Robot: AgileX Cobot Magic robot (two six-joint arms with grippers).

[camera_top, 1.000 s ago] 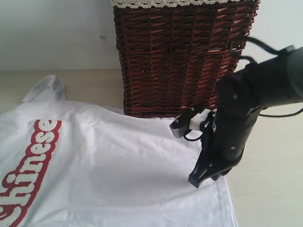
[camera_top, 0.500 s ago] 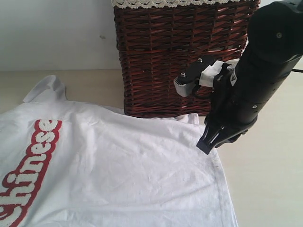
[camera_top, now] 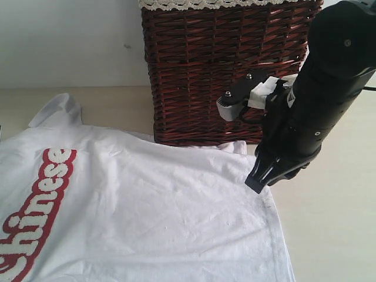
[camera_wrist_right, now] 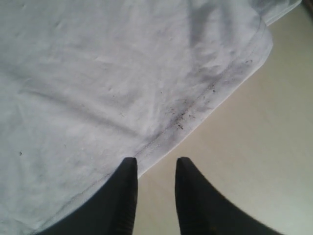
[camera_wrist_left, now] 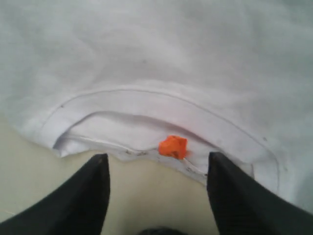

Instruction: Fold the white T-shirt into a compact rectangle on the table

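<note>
Since the white T-shirt (camera_top: pixel 164 217) lies spread flat and print-up on the table (camera_top: pixel 335 235) with no fold in it, we judge that the folding has not yet begun. Our left jaws stand spread and empty, one to each side of the collar (camera_wrist_left: pixel 146 105). The orange neck tag (camera_wrist_left: pixel 172 146) sits just ahead of the gap between them, and we read this as lining up to take the neck end. Our right jaws hang a little apart and also hold nothing. They are poised over the hem (camera_wrist_right: pixel 195 115) where cloth gives way to bare table; we cannot tell whether they touch it. With jaws at each end, the shirt could be tugged smooth or lifted over itself. Its long axis runs from the collar at the left jaws to the hem at the right jaws, and the red-edged lettering (camera_top: pixel 41 194) lies across that axis. One sleeve (camera_top: pixel 56 108) sticks out well apart from the right jaws. The dark wicker basket (camera_top: pixel 223 70) stands just beyond the right arm (camera_top: pixel 320 100).
</note>
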